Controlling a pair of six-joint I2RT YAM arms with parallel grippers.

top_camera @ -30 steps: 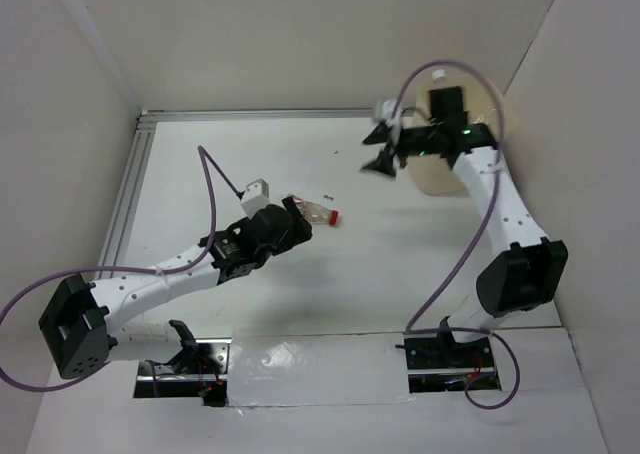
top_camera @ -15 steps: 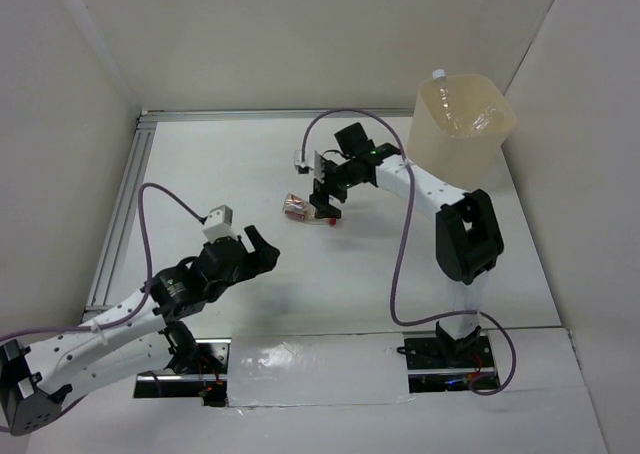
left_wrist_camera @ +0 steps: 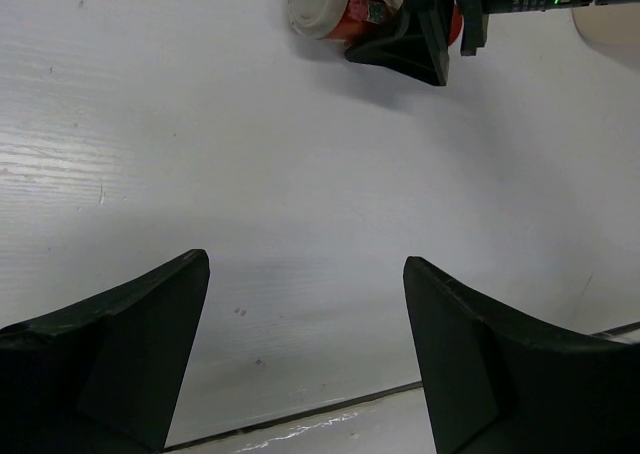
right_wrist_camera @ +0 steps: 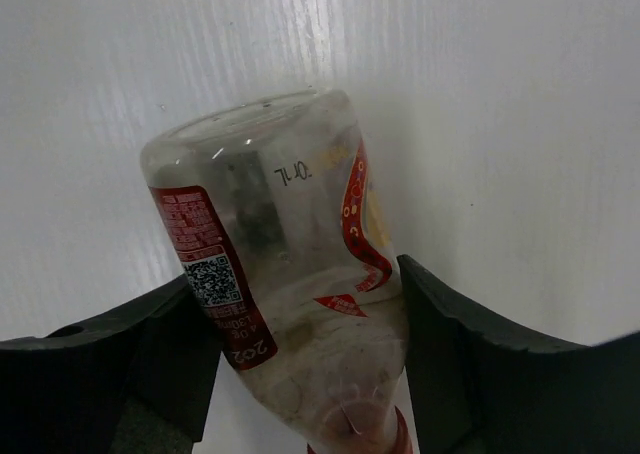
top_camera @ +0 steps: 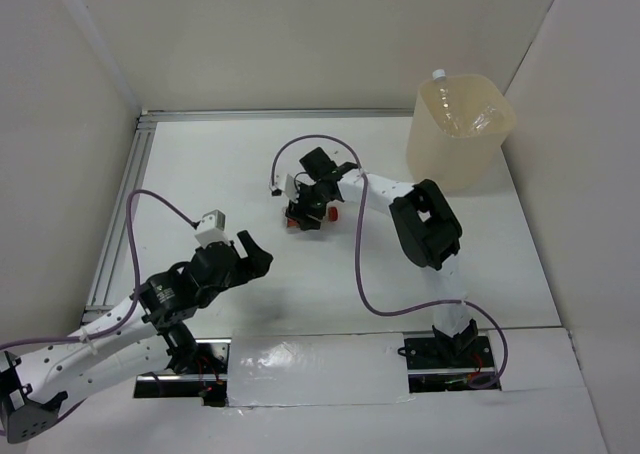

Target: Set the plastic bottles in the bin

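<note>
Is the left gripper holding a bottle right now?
No, the left gripper hangs open above the table with nothing in it.

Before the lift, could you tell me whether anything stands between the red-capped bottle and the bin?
Nothing visible but the right arm itself and its cable, which stretch over the table between the red-capped bottle, gripped by the right gripper, and the bin.

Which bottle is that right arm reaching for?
Start at the tall cream bin in the far right corner, then look left across the white table to the right gripper. Between its fingers lies a clear bottle on its side; unlike the white-capped bottle in the bin, it has a red cap and red label.
</note>
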